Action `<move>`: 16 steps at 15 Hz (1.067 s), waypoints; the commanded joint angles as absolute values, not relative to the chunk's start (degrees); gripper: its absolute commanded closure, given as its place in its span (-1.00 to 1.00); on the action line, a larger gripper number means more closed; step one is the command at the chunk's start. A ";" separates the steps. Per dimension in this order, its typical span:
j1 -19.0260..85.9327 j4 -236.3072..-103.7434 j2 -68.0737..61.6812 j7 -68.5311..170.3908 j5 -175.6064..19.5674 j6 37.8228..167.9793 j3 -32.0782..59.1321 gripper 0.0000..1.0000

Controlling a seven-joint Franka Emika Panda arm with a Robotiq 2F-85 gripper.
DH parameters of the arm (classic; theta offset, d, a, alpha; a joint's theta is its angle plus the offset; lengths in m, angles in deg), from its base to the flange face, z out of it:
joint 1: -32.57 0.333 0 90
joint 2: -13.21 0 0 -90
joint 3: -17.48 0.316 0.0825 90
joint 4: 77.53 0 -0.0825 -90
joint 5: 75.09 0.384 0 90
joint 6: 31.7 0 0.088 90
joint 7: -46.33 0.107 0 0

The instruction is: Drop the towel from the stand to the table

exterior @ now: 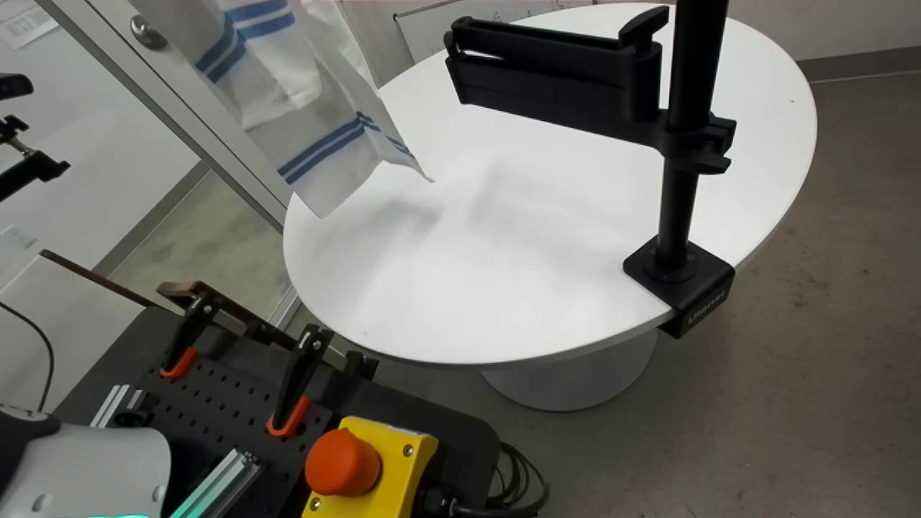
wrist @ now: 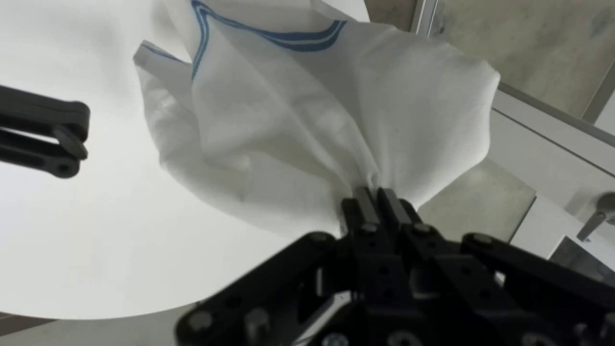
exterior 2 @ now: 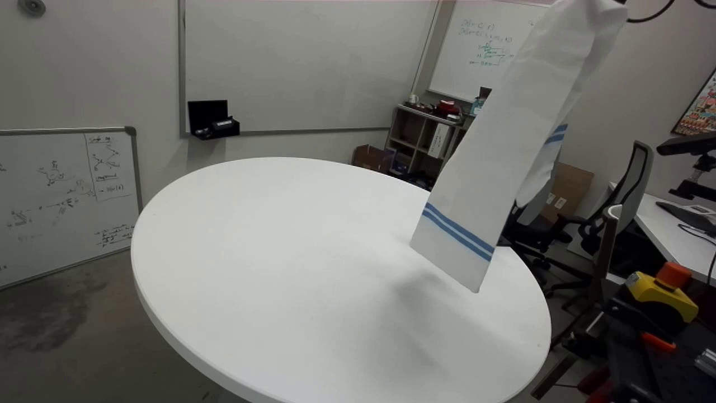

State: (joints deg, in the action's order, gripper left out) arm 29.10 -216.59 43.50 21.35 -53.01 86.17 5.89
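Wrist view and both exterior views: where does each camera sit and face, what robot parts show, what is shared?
Wrist view: on the wrist, facing down over the table; the end effector, shut on the towel, shows at bottom.
Exterior view: raised, angled down across the table at the stand; a pale housing at lower left may be the robot's base.
Exterior view: across the table from the whiteboards, facing them and slightly down; no robot part shows clearly.
Shared by both exterior views: towel, table and yellow button box.
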 commanded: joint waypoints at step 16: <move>31.91 -232.29 25.82 25.59 -68.66 118.82 12.45 0.97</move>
State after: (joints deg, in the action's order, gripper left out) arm 31.41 -231.09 29.13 22.81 -66.86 110.99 11.88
